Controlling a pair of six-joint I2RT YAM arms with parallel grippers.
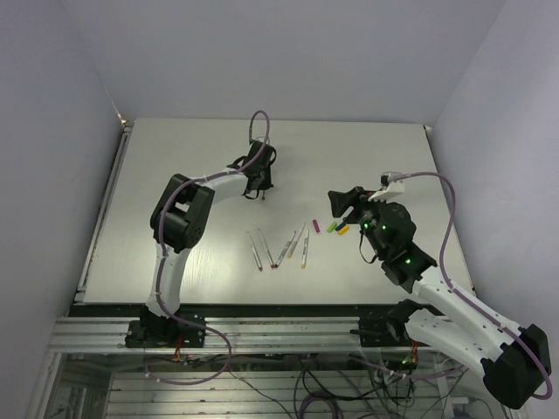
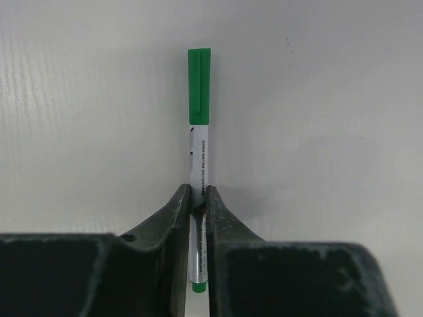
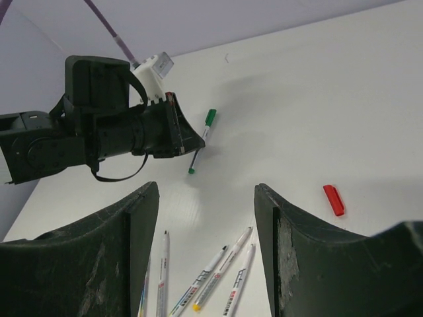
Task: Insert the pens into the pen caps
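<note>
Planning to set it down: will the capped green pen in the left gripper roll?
The green pen probably won't roll far: the clip on its cap should catch. It is likely stiff and light, jutting straight from the left gripper. Its smooth body could slip.

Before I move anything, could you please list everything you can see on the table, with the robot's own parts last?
table: one, white, under everything
loose pens: five by my count, whitish with coloured tips, fanned out near the table's middle
green pen: one, white body with a green cap on, held towards the far side
magenta cap: one, magenta, just right of the loose pens
light green cap: one, light green, right of the magenta cap
yellow cap: one, yellow, beside the light green cap
left gripper: one, black, shut on the green pen
right gripper: one, black, open and empty, near the caps
</note>
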